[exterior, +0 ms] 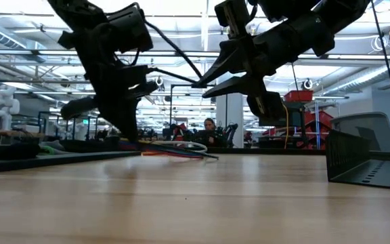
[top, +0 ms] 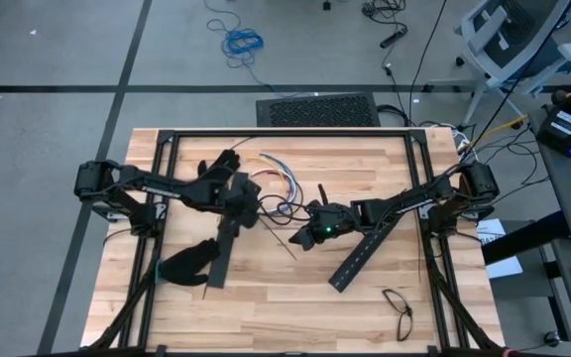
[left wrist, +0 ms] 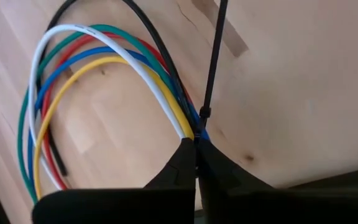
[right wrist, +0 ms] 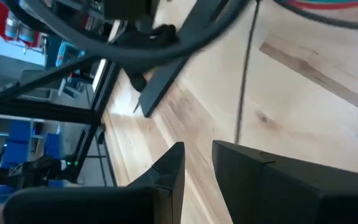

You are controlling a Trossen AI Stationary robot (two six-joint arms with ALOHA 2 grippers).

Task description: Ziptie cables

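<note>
The cables (left wrist: 98,68) are white, green, red, blue and yellow wires that loop across the wooden table (top: 266,297). They show as a small coloured bundle (top: 271,180) in the high view. My left gripper (left wrist: 196,146) (top: 258,203) is shut on them where they run together. A thin dark ziptie (left wrist: 213,56) runs away from its small head (left wrist: 204,112), just beyond the left fingertips. My right gripper (right wrist: 197,165) (top: 301,235) is only slightly open. It hovers above the table (exterior: 202,81), right of the bundle. The same thin ziptie (right wrist: 244,81) stretches ahead of it. My left gripper pinches the gathered wires (left wrist: 190,130) between its two fingertips, where the loop's strands come together. The fingers come from above, slanting down to the table (exterior: 131,135). The wire loop lies slack on the wood. Whether the fingers also touch the ziptie, I cannot tell.
Two long black slotted bars lie on the table, one (top: 224,243) under my left arm and one (top: 365,253) under my right arm. Black gloves (top: 188,263) (top: 216,167) lie left of centre. Glasses (top: 399,309) sit by the near right corner. Bare wood lies along the near edge.
</note>
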